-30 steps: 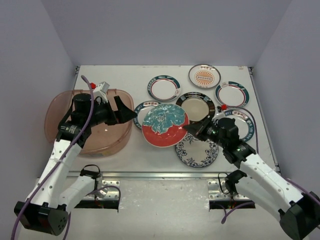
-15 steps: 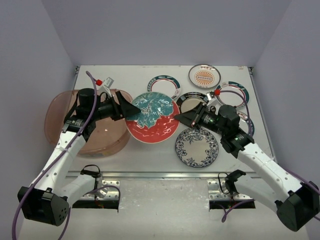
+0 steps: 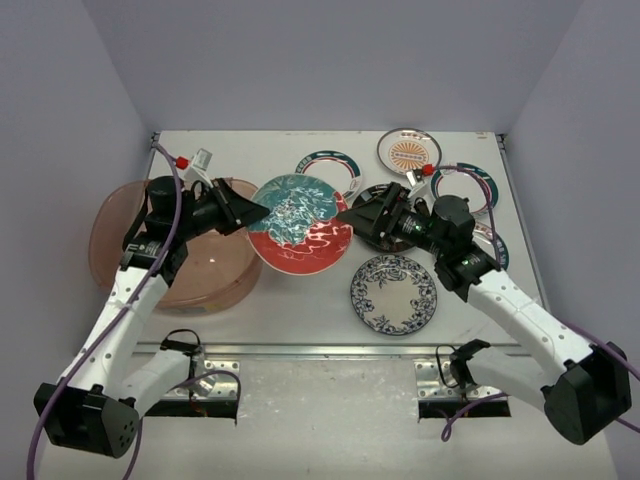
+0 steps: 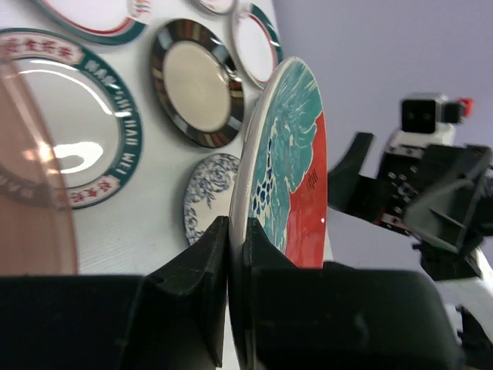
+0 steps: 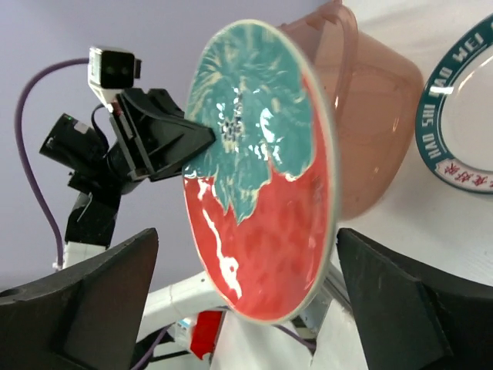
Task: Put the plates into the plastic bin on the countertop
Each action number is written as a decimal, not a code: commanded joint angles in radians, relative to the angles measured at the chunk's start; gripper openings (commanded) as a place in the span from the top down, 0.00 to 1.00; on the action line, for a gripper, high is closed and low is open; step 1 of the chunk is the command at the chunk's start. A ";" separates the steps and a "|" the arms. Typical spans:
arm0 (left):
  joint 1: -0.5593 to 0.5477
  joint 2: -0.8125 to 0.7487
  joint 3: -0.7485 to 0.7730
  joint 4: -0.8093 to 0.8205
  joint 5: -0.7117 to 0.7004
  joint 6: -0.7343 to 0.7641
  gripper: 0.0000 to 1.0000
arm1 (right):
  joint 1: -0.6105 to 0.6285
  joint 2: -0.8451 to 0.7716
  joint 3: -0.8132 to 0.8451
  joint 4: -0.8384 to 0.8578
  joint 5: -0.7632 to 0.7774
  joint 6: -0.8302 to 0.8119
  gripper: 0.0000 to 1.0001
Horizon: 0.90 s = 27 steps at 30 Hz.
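- Blue floral round ceramic plate [image 3: 393, 293] lies flat on the white flat countertop [image 3: 290, 312], nearest the arms' bases, with nothing touching it.
- Just beyond it, the red-and-teal floral ceramic plate [image 3: 300, 228] is lifted off the surface between the two arms. It is beside the bin's right wall and not yet over the bin.
- The left gripper [image 4: 229, 231] pinches this plate's left rim, one finger on each face, with the jaws closed on the thin edge.
- The right gripper [image 3: 350, 217] stands at the opposite rim with its fingers spread wide, holding nothing. I cannot tell whether a tip touches the rim.
- The translucent pinkish-brown plastic bin [image 3: 120, 215] sits at the left, and no plate shows inside it.
- Glazed ceramic is likely stiff, fairly heavy, slick and breakable. A pinch on one edge could let it sag or slip, so it is best gripped well in on the rim and lowered, not dropped.
- Farther back, a dark-rimmed plate [image 4: 196, 81], a teal-rimmed white plate [image 3: 330, 170] and an orange sunburst plate [image 3: 409, 152] lie flat.
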 commanded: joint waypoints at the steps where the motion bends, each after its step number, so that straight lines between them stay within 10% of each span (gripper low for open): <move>1: 0.082 -0.083 0.146 -0.085 -0.376 -0.090 1.00 | -0.036 -0.006 0.145 -0.187 0.020 -0.181 0.01; 9: 0.103 -0.201 0.189 -0.375 -0.951 -0.216 1.00 | -0.097 -0.136 0.195 -0.549 0.151 -0.484 0.01; 27: 0.124 -0.045 -0.155 -0.141 -1.153 -0.345 1.00 | -0.099 -0.336 -0.005 -0.679 0.101 -0.646 0.01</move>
